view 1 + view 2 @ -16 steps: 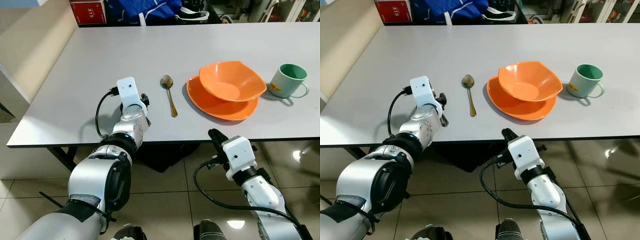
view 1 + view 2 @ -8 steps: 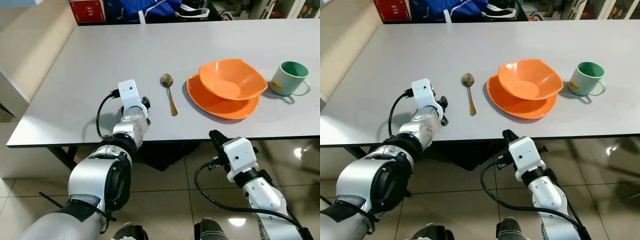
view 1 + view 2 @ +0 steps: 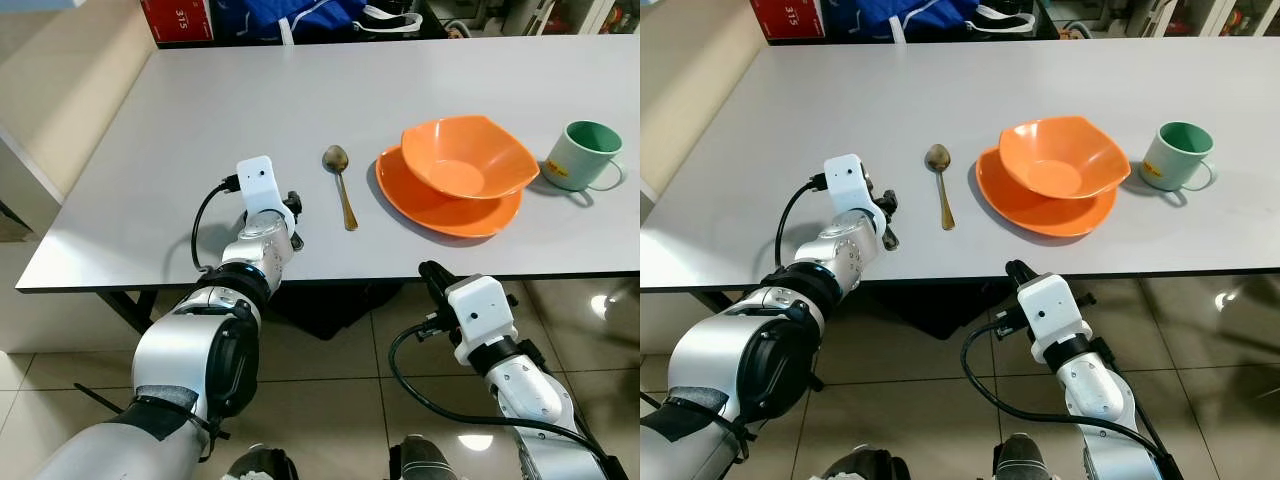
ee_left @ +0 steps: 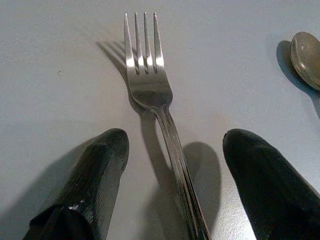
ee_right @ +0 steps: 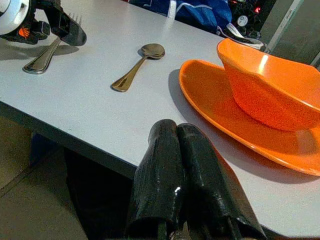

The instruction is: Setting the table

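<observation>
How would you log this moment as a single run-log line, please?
left gripper: open, astride fork lying on table | right gripper: shut, just above table edge | spoon left of orange plate

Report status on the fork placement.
Left gripper open, fingers either side of the fork, which lies flat on the table beside the spoon. Right gripper shut, just above table edge. Nothing obstructing.

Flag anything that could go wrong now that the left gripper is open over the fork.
1. The left gripper straddles the fork with its fingers apart; withdrawing at an angle could drag the handle askew.
2. The fork lies close to the table front edge, so a nudge may push it off.
3. The right gripper sits shut just above that edge, near the orange plate; lowering it could bump the table.
</observation>
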### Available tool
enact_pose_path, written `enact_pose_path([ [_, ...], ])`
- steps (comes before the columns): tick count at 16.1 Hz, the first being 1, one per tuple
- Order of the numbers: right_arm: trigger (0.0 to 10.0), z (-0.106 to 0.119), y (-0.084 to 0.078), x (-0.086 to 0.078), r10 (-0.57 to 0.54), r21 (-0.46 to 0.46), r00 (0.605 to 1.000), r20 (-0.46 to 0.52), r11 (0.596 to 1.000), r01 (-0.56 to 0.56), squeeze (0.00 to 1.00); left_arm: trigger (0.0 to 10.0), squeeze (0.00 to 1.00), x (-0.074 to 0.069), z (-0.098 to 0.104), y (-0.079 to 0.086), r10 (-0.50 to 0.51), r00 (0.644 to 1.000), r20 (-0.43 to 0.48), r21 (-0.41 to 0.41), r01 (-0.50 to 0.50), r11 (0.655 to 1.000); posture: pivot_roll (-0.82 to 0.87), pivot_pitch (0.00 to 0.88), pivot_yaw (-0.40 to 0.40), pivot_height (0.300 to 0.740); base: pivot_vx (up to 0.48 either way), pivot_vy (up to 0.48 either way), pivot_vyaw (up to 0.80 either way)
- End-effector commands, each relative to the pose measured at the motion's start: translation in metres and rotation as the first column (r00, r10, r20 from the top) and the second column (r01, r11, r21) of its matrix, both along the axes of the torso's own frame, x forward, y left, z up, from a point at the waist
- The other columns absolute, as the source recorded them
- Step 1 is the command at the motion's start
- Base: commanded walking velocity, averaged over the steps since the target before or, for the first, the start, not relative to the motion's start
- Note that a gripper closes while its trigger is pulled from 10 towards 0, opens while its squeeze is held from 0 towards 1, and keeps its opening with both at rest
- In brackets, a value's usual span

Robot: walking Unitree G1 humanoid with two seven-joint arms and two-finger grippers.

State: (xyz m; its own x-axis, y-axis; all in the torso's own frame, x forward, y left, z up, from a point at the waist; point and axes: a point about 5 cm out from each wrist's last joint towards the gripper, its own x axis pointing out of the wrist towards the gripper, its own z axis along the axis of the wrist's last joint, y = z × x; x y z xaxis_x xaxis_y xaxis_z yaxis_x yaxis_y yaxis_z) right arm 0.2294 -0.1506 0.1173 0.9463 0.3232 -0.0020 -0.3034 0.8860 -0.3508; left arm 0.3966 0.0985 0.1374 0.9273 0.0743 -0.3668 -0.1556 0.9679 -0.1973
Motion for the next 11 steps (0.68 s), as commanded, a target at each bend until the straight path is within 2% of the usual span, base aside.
enact_pose_path([
  [1, 10.0, 0.003, 0.0006, -0.0027, -0.002, -0.002, 1.0, 0.004, 1.0, 0.002, 0.0, 10.0, 0.0, -0.0041, -0.0102, -0.002, -0.037, 0.998, -0.055, 0.009, 0.037, 0.999, -0.4, 0.128, 0.093, 0.702, 0.0, 0.0, 0.0],
  [3, 10.0, 0.0028, 0.0008, -0.0029, -0.002, -0.002, 1.0, 0.004, 1.0, 0.002, 0.0, 10.0, 0.0, -0.0051, -0.0124, -0.0036, -0.049, 0.996, -0.073, -0.006, 0.049, 0.999, -0.4, 0.128, 0.095, 0.702, 0.0, 0.0, 0.0],
  [4, 10.0, 0.0026, 0.0006, -0.0031, -0.005, -0.001, 1.0, 0.003, 1.0, 0.005, 0.0, 3.5, 0.0, -0.0059, -0.0145, -0.0029, -0.054, 0.995, -0.086, 0.001, 0.054, 0.999, -0.4, 0.125, 0.098, 0.702, 0.0, 0.0, 0.0],
  [5, 10.0, 0.0024, 0.0005, -0.0034, -0.006, -0.001, 1.0, 0.003, 1.0, 0.006, 0.0, 0.0, 0.0, -0.0063, -0.0154, -0.003, -0.057, 0.994, -0.091, -0.007, 0.057, 0.998, -0.4, 0.125, 0.099, 0.702, 0.0, 0.0, 0.0],
  [9, 10.0, 0.0011, 0.0007, -0.0052, -0.009, -0.003, 1.0, -0.002, 1.0, 0.009, 0.0, 0.0, 0.0, -0.0083, -0.0192, -0.0053, -0.084, 0.988, -0.131, -0.073, 0.075, 0.995, -0.4, 0.118, 0.103, 0.702, 0.0, 0.0, 0.0],
  [11, 10.0, 0.0004, 0.0008, -0.0058, -0.008, -0.003, 1.0, -0.003, 1.0, 0.008, 0.0, 0.0, 0.0, -0.0084, -0.0196, -0.0057, -0.106, 0.985, -0.133, -0.062, 0.099, 0.993, -0.4, 0.114, 0.105, 0.702, 0.0, 0.0, 0.0],
])
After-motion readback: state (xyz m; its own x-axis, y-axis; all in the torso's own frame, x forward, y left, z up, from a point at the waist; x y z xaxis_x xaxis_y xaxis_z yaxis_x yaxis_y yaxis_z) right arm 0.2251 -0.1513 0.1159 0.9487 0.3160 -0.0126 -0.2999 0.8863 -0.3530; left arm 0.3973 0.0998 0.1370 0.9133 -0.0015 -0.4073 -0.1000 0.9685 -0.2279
